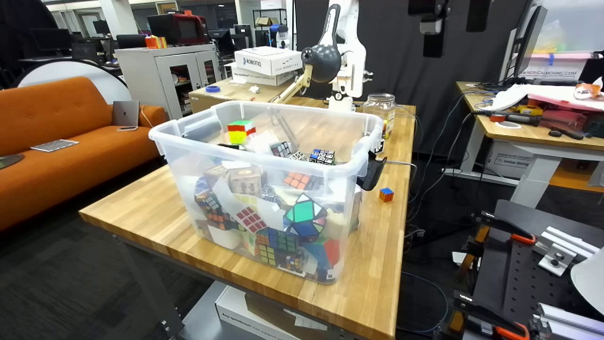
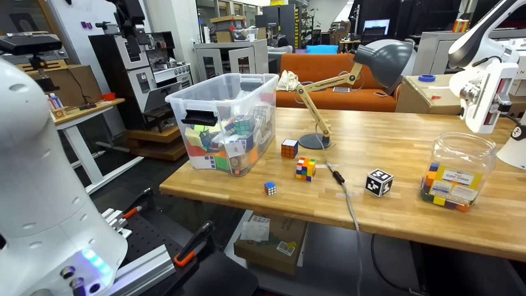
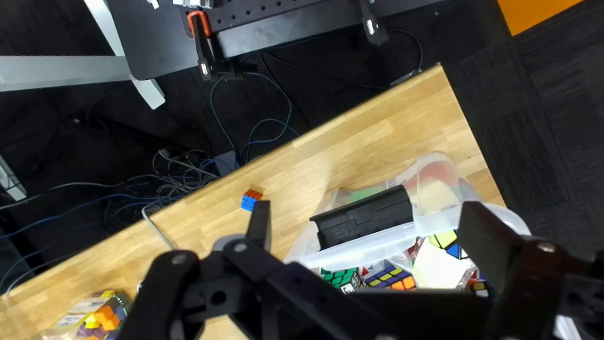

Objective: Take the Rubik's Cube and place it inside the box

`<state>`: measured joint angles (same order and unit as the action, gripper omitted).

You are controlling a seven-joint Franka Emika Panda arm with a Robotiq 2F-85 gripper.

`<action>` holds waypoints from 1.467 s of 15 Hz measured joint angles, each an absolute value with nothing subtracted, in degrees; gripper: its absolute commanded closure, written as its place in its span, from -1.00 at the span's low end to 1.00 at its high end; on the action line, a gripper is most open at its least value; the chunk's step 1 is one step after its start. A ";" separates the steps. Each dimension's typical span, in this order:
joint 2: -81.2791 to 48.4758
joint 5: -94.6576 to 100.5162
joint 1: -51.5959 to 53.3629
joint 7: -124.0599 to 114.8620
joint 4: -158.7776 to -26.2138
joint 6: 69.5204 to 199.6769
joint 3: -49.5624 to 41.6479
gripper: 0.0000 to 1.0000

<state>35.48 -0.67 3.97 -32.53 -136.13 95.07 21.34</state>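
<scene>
A small Rubik's cube with blue and orange faces stands on the table, near its edge, in both exterior views (image 1: 386, 194) (image 2: 270, 188) and in the wrist view (image 3: 250, 199). The box, a see-through tub (image 1: 255, 157) (image 2: 189, 102) (image 3: 377, 248), stands at the table's end, filled with several cubes and wrappings. Two larger cubes, one white-topped (image 2: 289, 148) and one mixed-colour (image 2: 305, 169), stand beside it. My gripper (image 1: 455, 33) (image 2: 133, 41) (image 3: 368, 215) is open and empty, high above the table. In the wrist view the tub's handle end shows between the fingers.
A black-and-white marker cube (image 2: 379, 182) and a clear jar of colour cubes (image 2: 460, 172) stand further along the table (image 2: 312, 205). A desk lamp (image 2: 320, 119) stands behind the cubes, its cord (image 2: 347, 193) crossing the tabletop. The tub has a black handle (image 3: 363, 217).
</scene>
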 measured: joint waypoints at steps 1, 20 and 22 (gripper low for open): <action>35.49 -0.42 3.73 -33.02 -136.15 95.14 20.44 -1.00; 35.84 1.89 0.40 -35.98 -136.63 95.40 13.67 -1.00; 35.77 5.24 -2.18 -35.72 -136.67 96.92 10.34 -1.00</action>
